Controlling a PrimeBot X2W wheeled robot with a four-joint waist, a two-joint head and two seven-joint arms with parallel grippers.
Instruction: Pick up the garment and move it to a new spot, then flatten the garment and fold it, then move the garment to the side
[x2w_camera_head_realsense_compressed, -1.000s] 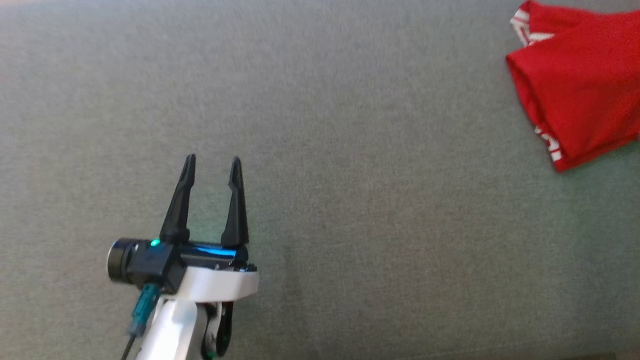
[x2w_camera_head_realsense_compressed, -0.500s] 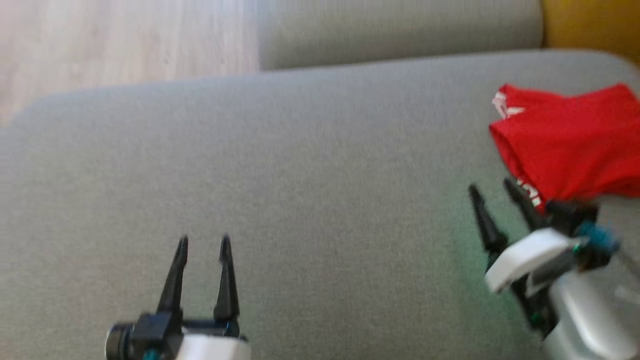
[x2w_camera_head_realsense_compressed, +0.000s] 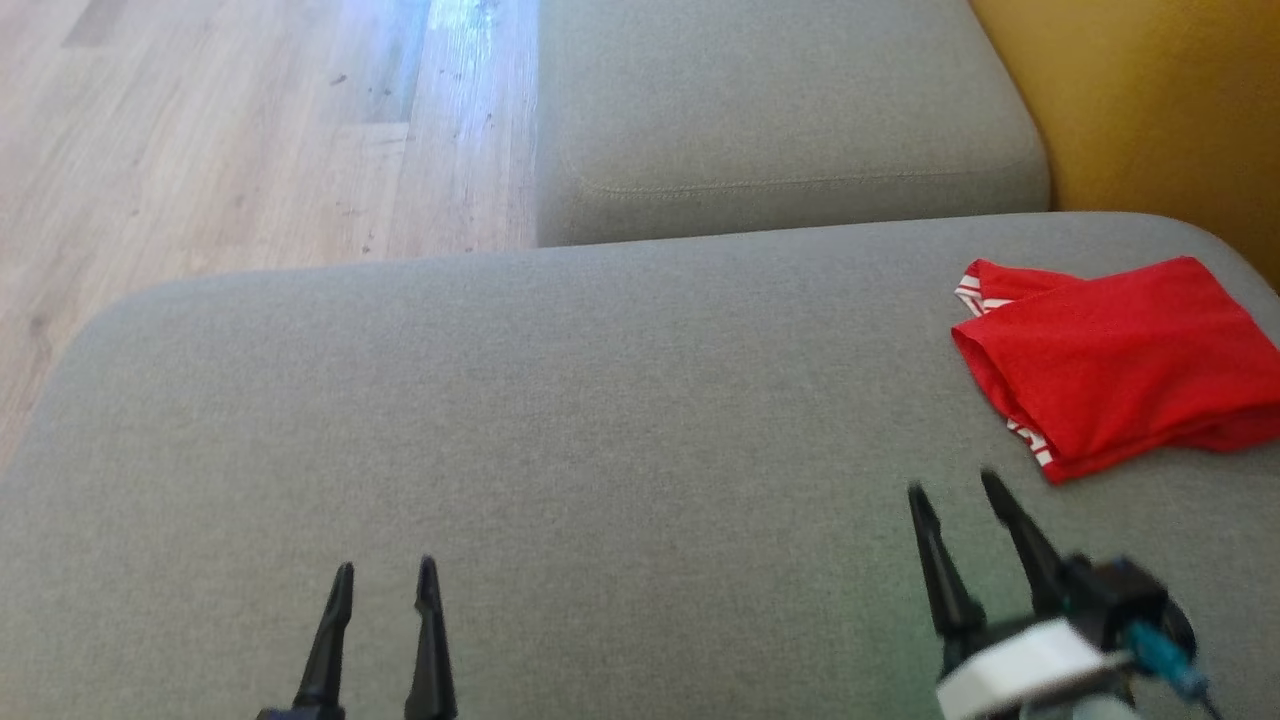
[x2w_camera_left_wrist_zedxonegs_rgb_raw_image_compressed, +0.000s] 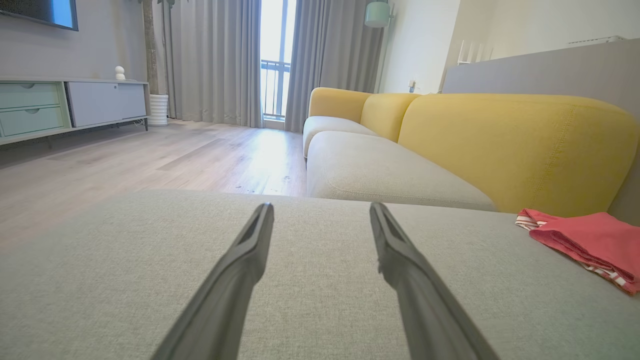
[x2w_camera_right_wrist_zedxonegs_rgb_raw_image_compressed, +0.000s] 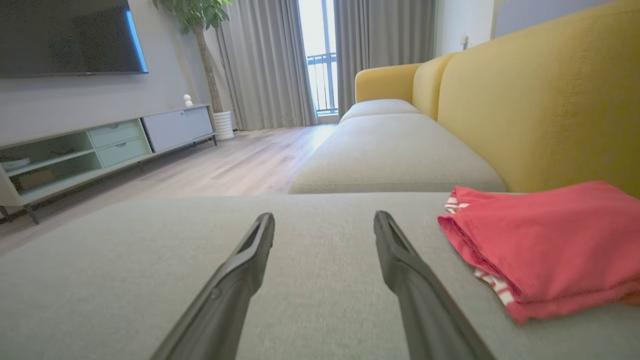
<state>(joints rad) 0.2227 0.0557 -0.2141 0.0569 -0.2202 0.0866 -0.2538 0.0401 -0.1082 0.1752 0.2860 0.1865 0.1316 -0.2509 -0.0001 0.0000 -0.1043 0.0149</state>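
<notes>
Red fabric with white-striped trim, the garment (x2w_camera_head_realsense_compressed: 1120, 385) lies folded into a compact bundle at the right edge of the head view. It rests on the wide grey seat cushion (x2w_camera_head_realsense_compressed: 600, 420), near that cushion's upper right corner and close to the yellow backrest (x2w_camera_head_realsense_compressed: 1150, 100). Whether it touches the backrest cannot be told.

The left hand (x2w_camera_head_realsense_compressed: 385, 570) shows at the lower left of the head view. Its two dark fingers point up the frame and are spread wide, with nothing between them. It is well apart from the garment, which sits at the far right of the left wrist view.

The right hand (x2w_camera_head_realsense_compressed: 952, 485) shows at the lower right, its fingers leaning toward the upper left, also spread wide and empty. Its tips are near the garment's lower left corner without touching it. In the right wrist view the bundle lies just to the right of the right-hand finger.

A second grey cushion (x2w_camera_head_realsense_compressed: 780, 110) fills the upper middle of the head view, and pale wooden floor (x2w_camera_head_realsense_compressed: 200, 130) the upper left. The right wrist view also takes in a wall television (x2w_camera_right_wrist_zedxonegs_rgb_raw_image_compressed: 65, 37), a low cabinet (x2w_camera_right_wrist_zedxonegs_rgb_raw_image_compressed: 100, 140) and grey curtains (x2w_camera_right_wrist_zedxonegs_rgb_raw_image_compressed: 270, 65).
</notes>
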